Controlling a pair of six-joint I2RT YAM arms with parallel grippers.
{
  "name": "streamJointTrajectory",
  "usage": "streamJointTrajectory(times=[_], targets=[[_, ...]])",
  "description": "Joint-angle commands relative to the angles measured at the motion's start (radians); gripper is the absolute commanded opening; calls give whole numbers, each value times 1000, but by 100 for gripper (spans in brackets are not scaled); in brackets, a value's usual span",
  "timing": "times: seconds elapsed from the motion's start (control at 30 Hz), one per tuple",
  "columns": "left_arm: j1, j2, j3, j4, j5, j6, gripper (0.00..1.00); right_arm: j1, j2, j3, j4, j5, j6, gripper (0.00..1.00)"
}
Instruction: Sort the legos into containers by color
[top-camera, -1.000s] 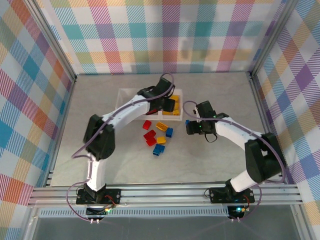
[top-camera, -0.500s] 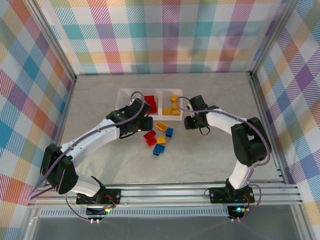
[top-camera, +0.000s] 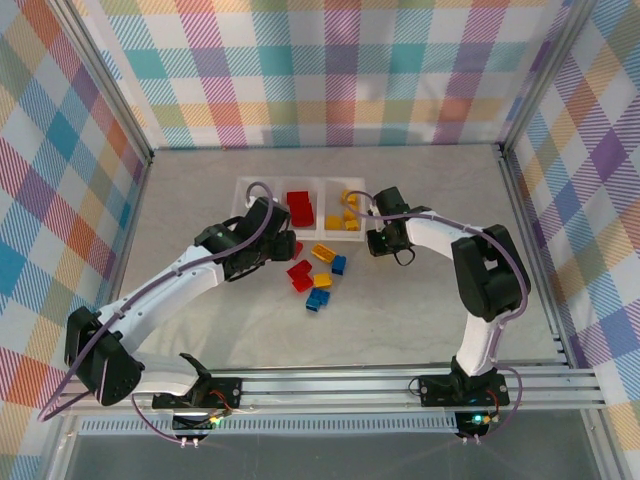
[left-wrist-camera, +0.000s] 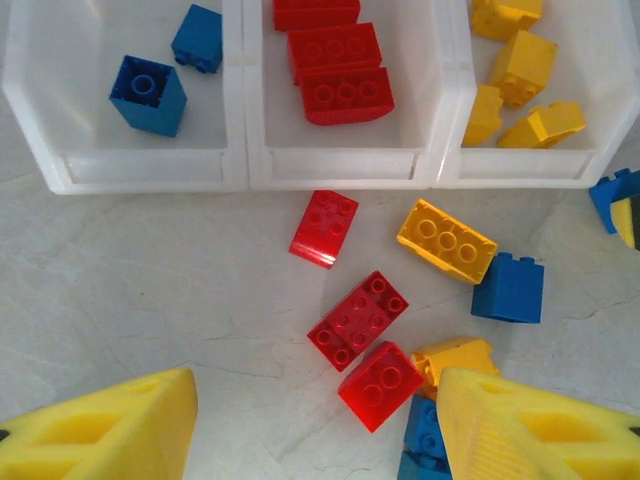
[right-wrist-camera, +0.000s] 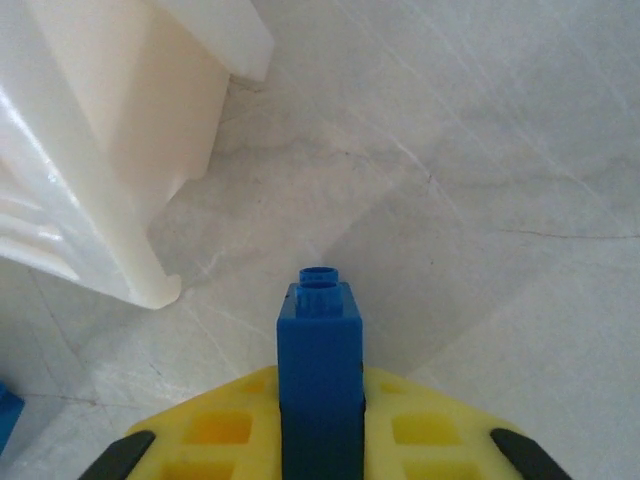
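The clear three-compartment tray (top-camera: 316, 200) (left-wrist-camera: 245, 150) holds blue bricks (left-wrist-camera: 148, 94) on the left, red bricks (left-wrist-camera: 340, 85) in the middle and yellow bricks (left-wrist-camera: 522, 70) on the right. Loose bricks lie just in front of it: three red (left-wrist-camera: 358, 320), two yellow (left-wrist-camera: 446, 240) and some blue (left-wrist-camera: 509, 288). My left gripper (top-camera: 280, 247) (left-wrist-camera: 320, 430) hangs open above this loose pile (top-camera: 315, 275), holding nothing. My right gripper (top-camera: 378, 240) (right-wrist-camera: 320, 440) is shut on an upright blue brick (right-wrist-camera: 320, 350), just off the tray's right corner (right-wrist-camera: 150, 285).
Grey table (top-camera: 420, 310) stretches to the right of and in front of the pile. Metal frame posts and checked walls (top-camera: 90, 150) close in the table on three sides. The right arm's elbow (top-camera: 485, 265) stands right of the pile.
My left arm has pulled back from over the tray toward the loose pile, uncovering the red and yellow compartments. My right gripper has lowered and shifted left toward the tray's right end.
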Motion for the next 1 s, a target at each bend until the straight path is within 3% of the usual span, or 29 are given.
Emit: streamJointTrajectory(times=[0.0,0.23,0.43,0.67,0.97], targets=[[8,-61,18,-42,-45,-14,65,10,-62,-15,-50,-32,-14,17],[11,-113,30,-71,-61,-25,67,99,-203,-56,-109,-46,-4,15],[11,-132,41,-88,-59,-27,67,195,-205,76,-61,-98,73,15],[11,-172,23,-128,-83,-56,67,285,44,392,50,-140,152,15],[12,-224,-17,-170,-92,-105,68,328,419,889,-15,-157,203,16]])
